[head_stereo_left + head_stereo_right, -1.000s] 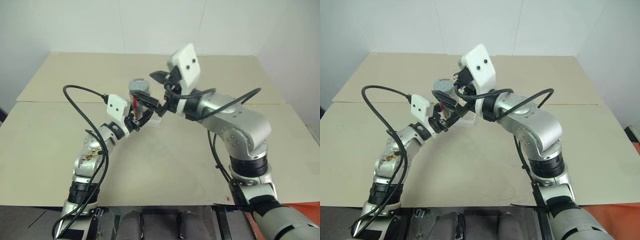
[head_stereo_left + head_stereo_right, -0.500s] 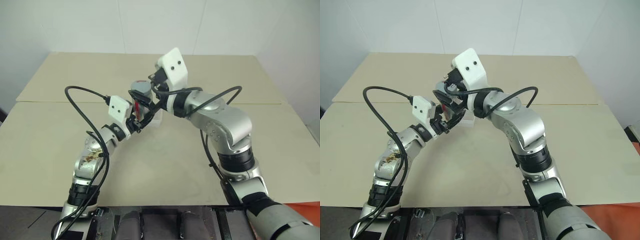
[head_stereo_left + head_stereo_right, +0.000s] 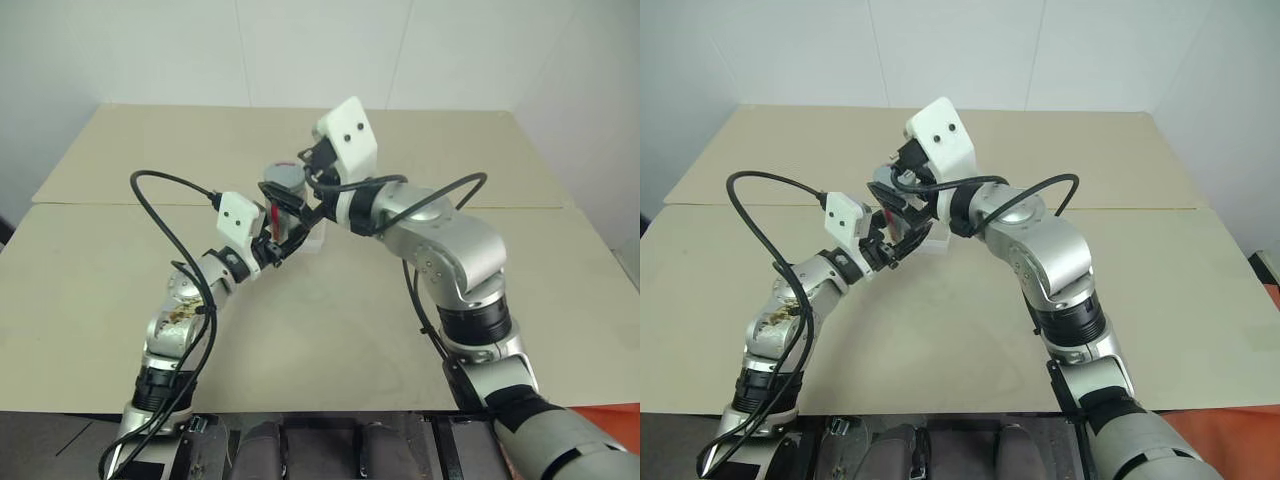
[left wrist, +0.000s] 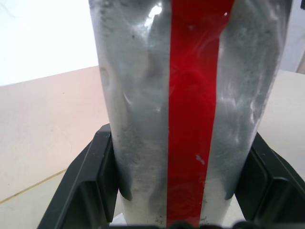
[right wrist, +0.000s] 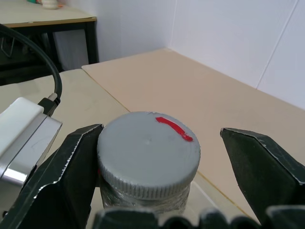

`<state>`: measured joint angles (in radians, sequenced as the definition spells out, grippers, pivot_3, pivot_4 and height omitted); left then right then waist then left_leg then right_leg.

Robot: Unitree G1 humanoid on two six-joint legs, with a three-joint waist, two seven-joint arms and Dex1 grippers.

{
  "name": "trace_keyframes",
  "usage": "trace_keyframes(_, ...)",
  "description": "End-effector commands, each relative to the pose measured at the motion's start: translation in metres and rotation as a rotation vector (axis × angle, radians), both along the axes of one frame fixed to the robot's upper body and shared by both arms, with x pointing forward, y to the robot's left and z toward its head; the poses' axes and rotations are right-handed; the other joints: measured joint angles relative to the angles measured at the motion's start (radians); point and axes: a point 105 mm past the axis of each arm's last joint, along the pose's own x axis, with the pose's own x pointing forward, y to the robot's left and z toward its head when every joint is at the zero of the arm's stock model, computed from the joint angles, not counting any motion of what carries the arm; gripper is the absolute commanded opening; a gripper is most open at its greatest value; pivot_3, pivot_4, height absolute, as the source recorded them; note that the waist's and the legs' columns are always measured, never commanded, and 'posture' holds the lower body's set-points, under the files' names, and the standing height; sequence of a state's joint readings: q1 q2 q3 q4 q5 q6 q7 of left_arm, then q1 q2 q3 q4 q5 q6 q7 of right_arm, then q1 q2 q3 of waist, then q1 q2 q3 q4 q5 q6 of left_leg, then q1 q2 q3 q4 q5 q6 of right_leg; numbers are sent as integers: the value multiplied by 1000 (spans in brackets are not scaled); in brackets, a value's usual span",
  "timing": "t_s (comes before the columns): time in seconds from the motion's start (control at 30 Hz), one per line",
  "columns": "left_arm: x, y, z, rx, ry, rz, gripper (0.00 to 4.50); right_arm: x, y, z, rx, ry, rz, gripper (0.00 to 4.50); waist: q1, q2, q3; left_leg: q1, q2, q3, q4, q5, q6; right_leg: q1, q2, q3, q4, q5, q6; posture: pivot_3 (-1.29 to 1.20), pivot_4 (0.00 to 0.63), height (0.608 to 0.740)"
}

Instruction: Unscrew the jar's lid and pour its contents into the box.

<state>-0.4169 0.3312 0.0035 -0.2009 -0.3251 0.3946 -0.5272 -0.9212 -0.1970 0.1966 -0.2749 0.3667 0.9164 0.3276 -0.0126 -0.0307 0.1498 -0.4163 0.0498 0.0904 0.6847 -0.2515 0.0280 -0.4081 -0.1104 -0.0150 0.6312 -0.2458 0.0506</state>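
The jar (image 4: 143, 109), shiny silver with a red stripe, is held upright above the table, and my left gripper (image 3: 276, 232) is shut on its lower body. The grey lid (image 5: 148, 155), with a red mark on top, sits on the jar. My right gripper (image 5: 159, 136) is open with its jaws on either side of the lid. One finger (image 5: 76, 162) rests against the lid's rim; the other (image 5: 259, 162) stands apart. The translucent white box (image 3: 313, 238) lies on the table just behind and below the jar, partly hidden by the grippers.
The beige table (image 3: 330, 330) has a seam across it behind the box (image 3: 120, 204). A black cable (image 3: 165, 215) loops up from my left wrist. Another table (image 5: 43, 16) stands in the background.
My right arm has swung left, bringing its open gripper from beside the jar to around the lid; in the last half second it hardly moved. My left gripper and the jar stayed still.
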Motion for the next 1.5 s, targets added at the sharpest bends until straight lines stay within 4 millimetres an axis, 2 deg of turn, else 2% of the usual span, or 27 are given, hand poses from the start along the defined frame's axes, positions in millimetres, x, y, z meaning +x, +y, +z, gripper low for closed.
trace_keyframes(0.03, -6, 7, 17, -21, -58, -4, 2806, -4, -11, 15, 26, -63, -19, 4462, 0, 0, 0, 0, 0, 0, 0, 0, 0, 0, 0, 0, 0, 0, 0, 0, 150, 740)
trace_keyframes(0.53, -10, 15, 17, -24, -61, -21, 2806, -15, -17, 17, 22, -85, 15, 4462, 0, 0, 0, 0, 0, 0, 0, 0, 0, 0, 0, 0, 0, 0, 0, 0, 150, 740)
trace_keyframes(0.7, -10, 14, 16, -24, -53, -28, 2806, -28, -11, 22, 37, -100, 96, 4462, 0, 0, 0, 0, 0, 0, 0, 0, 0, 0, 0, 0, 0, 0, 0, 0, 150, 740)
trace_keyframes(0.9, -11, 9, 12, -20, -45, -55, 2806, -34, -1, 24, 41, -101, 157, 4462, 0, 0, 0, 0, 0, 0, 0, 0, 0, 0, 0, 0, -1, 0, 0, 0, 150, 740)
trace_keyframes(1.2, -11, 0, 15, -21, -58, -80, 2806, -20, 6, 23, 35, -88, 116, 4462, 0, 0, 0, 0, 0, 0, 0, 0, 0, 0, 0, 0, -1, 0, 0, 0, 150, 740)
trace_keyframes(1.5, -11, 1, 13, -23, -59, -75, 2806, -12, 5, 21, 37, -71, 79, 4462, 0, 0, 0, 0, 0, 0, 0, 0, 0, 0, 0, 0, -1, 0, 0, 0, 150, 740)
